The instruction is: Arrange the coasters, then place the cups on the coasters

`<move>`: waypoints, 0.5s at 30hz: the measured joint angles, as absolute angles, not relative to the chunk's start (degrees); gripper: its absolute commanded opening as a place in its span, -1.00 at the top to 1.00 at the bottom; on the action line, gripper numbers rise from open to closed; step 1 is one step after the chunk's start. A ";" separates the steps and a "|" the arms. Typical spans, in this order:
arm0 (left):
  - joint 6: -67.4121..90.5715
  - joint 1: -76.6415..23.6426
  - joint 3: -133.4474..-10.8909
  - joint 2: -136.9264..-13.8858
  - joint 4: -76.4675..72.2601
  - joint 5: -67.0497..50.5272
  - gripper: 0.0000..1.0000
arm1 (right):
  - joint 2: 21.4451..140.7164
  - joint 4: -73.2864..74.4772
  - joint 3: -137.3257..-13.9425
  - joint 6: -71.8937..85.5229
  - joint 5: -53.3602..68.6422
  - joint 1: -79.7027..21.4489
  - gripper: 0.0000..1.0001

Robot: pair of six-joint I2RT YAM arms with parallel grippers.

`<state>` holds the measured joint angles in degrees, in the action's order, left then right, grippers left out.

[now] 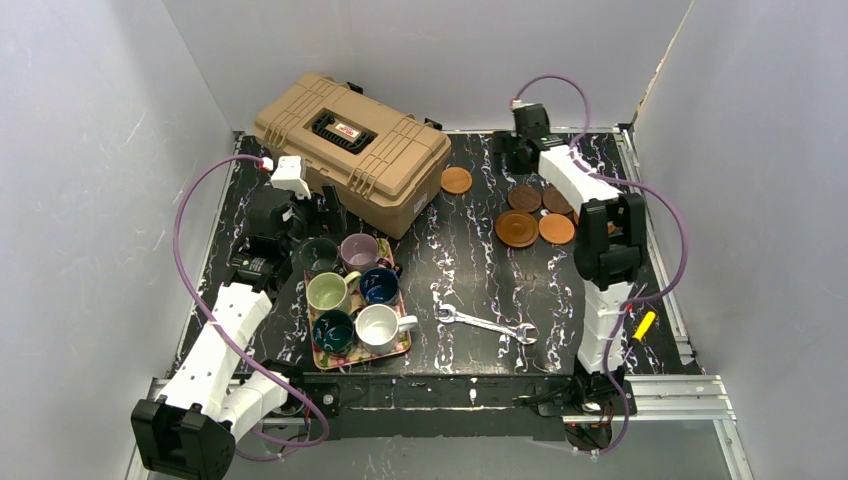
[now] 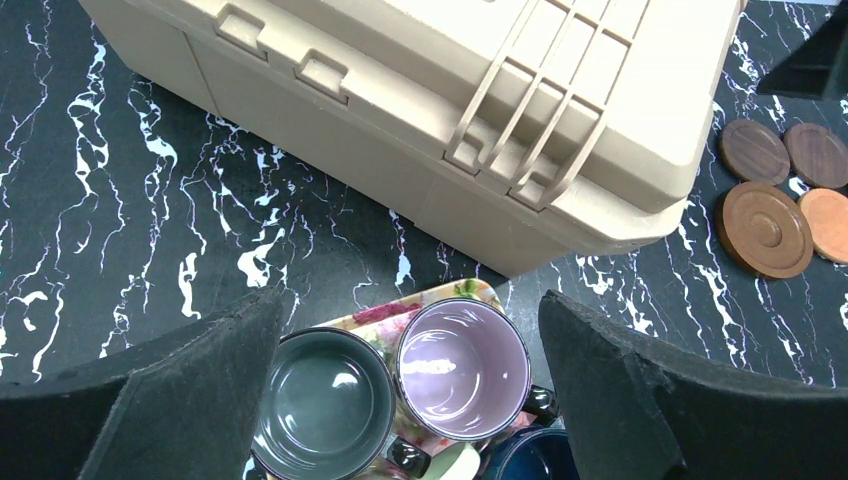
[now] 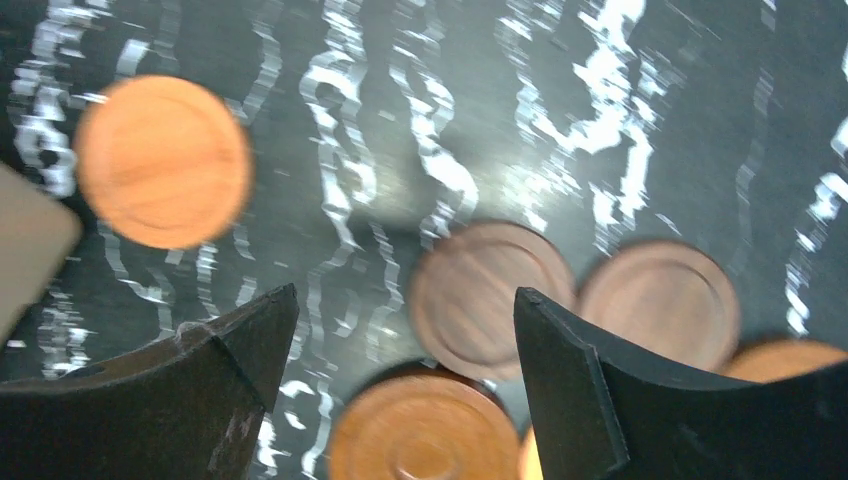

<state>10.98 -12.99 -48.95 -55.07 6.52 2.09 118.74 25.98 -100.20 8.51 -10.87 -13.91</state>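
Observation:
Six cups stand on a floral tray (image 1: pixel 399 347): dark green (image 1: pixel 319 255), mauve (image 1: pixel 358 250), navy (image 1: pixel 379 285), pale yellow-green (image 1: pixel 328 291), teal (image 1: pixel 332 330) and white (image 1: pixel 378 326). My left gripper (image 1: pixel 318 222) hangs open above the dark green cup (image 2: pixel 322 402) and mauve cup (image 2: pixel 462 365), holding nothing. One orange coaster (image 1: pixel 456 180) lies alone by the toolbox. Other coasters cluster at the right: two dark ones (image 1: pixel 523 197), a large rimmed one (image 1: pixel 516 228) and two orange ones (image 1: pixel 556 229). My right gripper (image 3: pixel 405 300) is open and empty over a brown coaster (image 3: pixel 490 298), in a blurred view.
A tan toolbox (image 1: pixel 350 145) fills the back left, close behind the tray. A metal wrench (image 1: pixel 487 325) lies on the dark marbled table near the front centre. A yellow-handled tool (image 1: pixel 642 325) rests by the right arm's base. White walls close in three sides.

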 measured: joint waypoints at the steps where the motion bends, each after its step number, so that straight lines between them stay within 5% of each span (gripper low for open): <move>1: 10.98 -13.04 -48.95 -55.07 6.55 2.09 -0.97 | 119.55 25.06 -101.41 8.36 -10.13 -15.11 -0.77; 15: 10.98 -13.63 -49.36 -55.07 6.94 2.09 -0.96 | 136.35 20.08 -114.78 8.47 -4.64 -22.55 -0.66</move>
